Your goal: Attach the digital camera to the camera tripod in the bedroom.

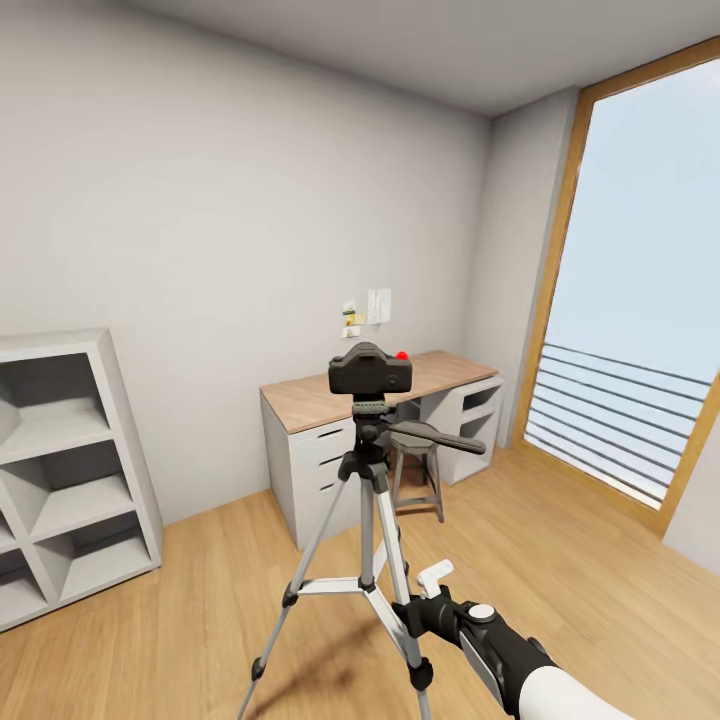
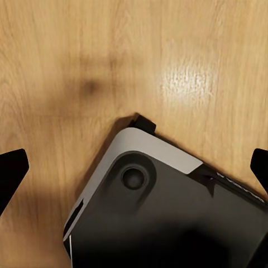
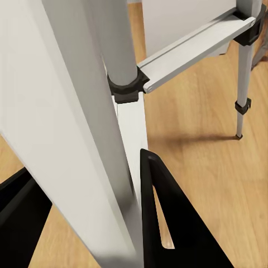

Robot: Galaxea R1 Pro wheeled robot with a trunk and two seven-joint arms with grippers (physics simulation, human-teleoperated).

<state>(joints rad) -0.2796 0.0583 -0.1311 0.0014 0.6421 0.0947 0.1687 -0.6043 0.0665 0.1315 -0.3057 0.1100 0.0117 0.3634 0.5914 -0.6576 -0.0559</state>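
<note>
Digital camera [image 1: 369, 369] sits atop the black head of the camera tripod [image 1: 366, 520], level, its red button at the upper right corner, pan handle sticking out toward the window side. Tripod stands on the light wood plank floor [image 1: 560, 560] in the middle of the bedroom, legs spread, in front of the wood-topped grey desk [image 1: 330, 400]. A stool [image 1: 418, 470] is tucked beside the desk; white cube shelf [image 1: 60, 470] stands against the wall to the left; tall wood-framed window [image 1: 640, 300] to the right. Right gripper [image 1: 432, 592] reaches in low beside the tripod's near right leg; in the right wrist view one silver leg [image 3: 89, 139] runs between the two black fingers [image 3: 173, 223], very near them, contact unclear, so whether clamped cannot be told. Left gripper's fingertips [image 2: 12, 170] show at the frame edges, spread wide apart, holding nothing, above the floor and a grey-and-black part of the robot's base [image 2: 162, 206].
</note>
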